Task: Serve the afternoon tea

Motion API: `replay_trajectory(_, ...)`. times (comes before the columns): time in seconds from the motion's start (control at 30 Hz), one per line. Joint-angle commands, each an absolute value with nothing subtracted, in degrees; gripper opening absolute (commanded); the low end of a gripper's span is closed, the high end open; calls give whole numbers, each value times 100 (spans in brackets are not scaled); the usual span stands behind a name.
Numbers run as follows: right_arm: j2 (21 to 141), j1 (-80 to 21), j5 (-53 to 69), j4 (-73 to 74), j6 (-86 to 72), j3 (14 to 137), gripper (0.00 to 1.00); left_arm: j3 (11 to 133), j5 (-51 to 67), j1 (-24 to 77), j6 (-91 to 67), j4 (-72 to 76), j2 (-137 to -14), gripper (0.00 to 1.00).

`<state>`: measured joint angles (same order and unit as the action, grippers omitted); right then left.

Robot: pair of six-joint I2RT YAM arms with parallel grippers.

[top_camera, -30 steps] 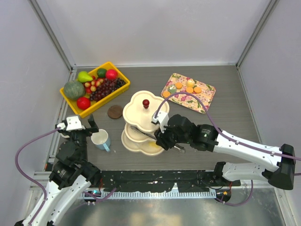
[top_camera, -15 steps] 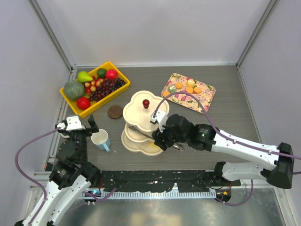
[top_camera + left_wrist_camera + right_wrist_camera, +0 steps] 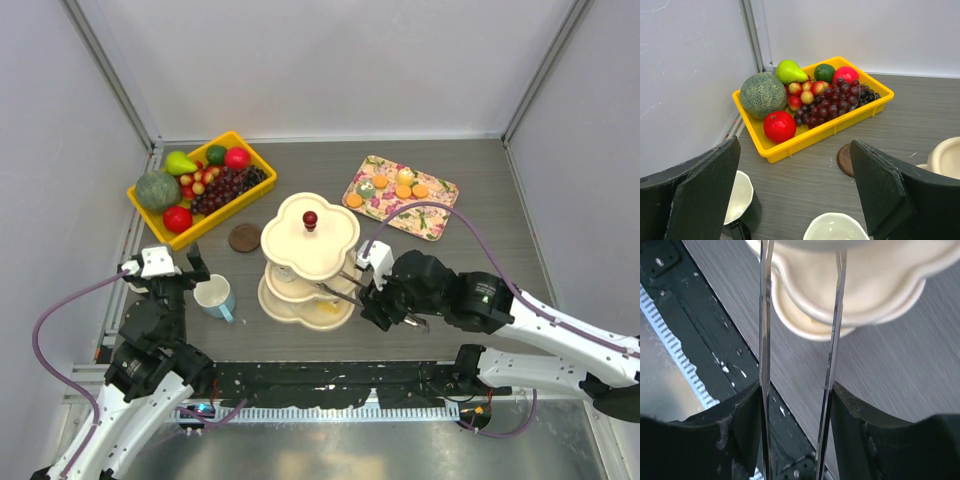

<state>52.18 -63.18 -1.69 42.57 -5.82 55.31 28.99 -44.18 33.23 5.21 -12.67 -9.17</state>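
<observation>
I had my right gripper (image 3: pixel 372 297) pinching the tongs (image 3: pixel 764 340), their tips among the tiers of the stand (image 3: pixel 300 240) just left of it, mid-frame; grey table (image 3: pixel 500 250), white walls (image 3: pixel 350 60).

No readable text, label, brand, number or sign showing in any view.
</observation>
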Motion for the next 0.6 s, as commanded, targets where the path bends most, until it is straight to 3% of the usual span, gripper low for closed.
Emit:
replay_trajectory(0.0, 4940, -6346, -544, 5220, -800, 5897, 55, 2962, -4500, 3296, 606, -1020, -1019, 99)
replay_trajectory(0.57, 5440, -5811, -2057, 7031, -1362, 7163, 51, 2971, -4465, 3296, 580, -1037, -870, 99)
